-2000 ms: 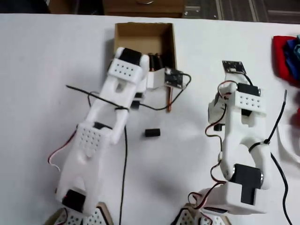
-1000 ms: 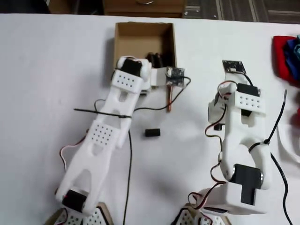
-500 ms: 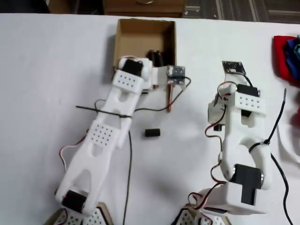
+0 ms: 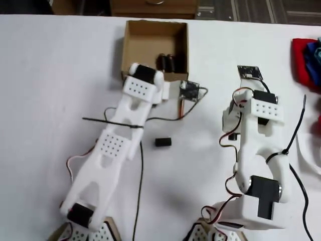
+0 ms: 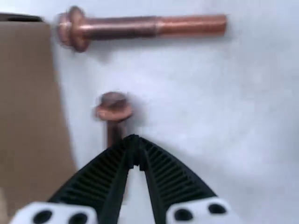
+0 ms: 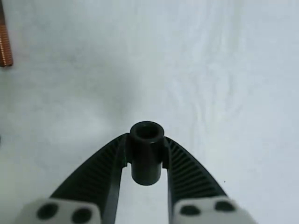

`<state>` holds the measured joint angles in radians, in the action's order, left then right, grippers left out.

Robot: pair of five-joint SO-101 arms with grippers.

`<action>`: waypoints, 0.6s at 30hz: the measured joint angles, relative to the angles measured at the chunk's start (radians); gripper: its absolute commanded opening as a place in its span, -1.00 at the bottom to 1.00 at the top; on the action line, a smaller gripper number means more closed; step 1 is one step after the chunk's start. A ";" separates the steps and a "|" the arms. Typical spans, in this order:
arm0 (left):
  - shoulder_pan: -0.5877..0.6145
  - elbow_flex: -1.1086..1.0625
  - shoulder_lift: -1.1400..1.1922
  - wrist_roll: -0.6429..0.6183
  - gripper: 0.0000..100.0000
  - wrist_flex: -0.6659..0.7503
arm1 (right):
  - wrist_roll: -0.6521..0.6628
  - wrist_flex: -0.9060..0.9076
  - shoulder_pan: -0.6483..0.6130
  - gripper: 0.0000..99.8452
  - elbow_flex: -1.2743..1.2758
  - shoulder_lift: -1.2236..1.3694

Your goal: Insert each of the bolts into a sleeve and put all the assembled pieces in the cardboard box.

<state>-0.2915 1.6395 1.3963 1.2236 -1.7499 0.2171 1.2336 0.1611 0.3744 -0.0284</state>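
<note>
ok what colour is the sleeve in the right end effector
The sleeve is black, clearest in the right wrist view.

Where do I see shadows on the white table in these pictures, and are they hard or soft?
Left wrist view: a soft shadow lies beside the long bolt and the short bolt. Right wrist view: faint grey shading near the held sleeve. High view: a pale shadow edges the left arm.

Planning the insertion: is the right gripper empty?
No, the right gripper is shut on a sleeve, its open end facing the camera.
</note>
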 measured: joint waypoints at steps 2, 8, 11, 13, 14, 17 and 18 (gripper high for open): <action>-0.018 0.002 -0.006 -0.092 -0.95 -0.008 | 0.000 0.000 0.000 -0.96 0.000 0.000; -0.049 0.002 -0.014 -0.249 -0.95 0.012 | 0.000 0.000 0.000 -0.96 0.000 0.000; -0.048 0.002 -0.021 -0.249 -0.95 0.049 | 0.000 -0.014 0.000 -0.96 0.003 0.000; -0.048 0.002 -0.035 -0.238 -0.94 0.054 | 0.000 -0.020 0.000 -0.96 0.003 0.000; -0.048 0.002 -0.043 -0.229 -0.94 0.054 | 0.000 -0.020 0.000 -0.96 0.003 0.000; -0.048 0.002 -0.049 -0.187 -0.94 0.051 | 0.000 -0.020 0.000 -0.96 0.003 0.000; -0.048 0.002 -0.049 -0.173 -0.94 0.046 | 0.000 -0.020 0.000 -0.96 0.003 0.000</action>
<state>-0.3391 1.6410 1.3472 1.0503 -1.7039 0.2171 1.2137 0.1611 0.3775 -0.0284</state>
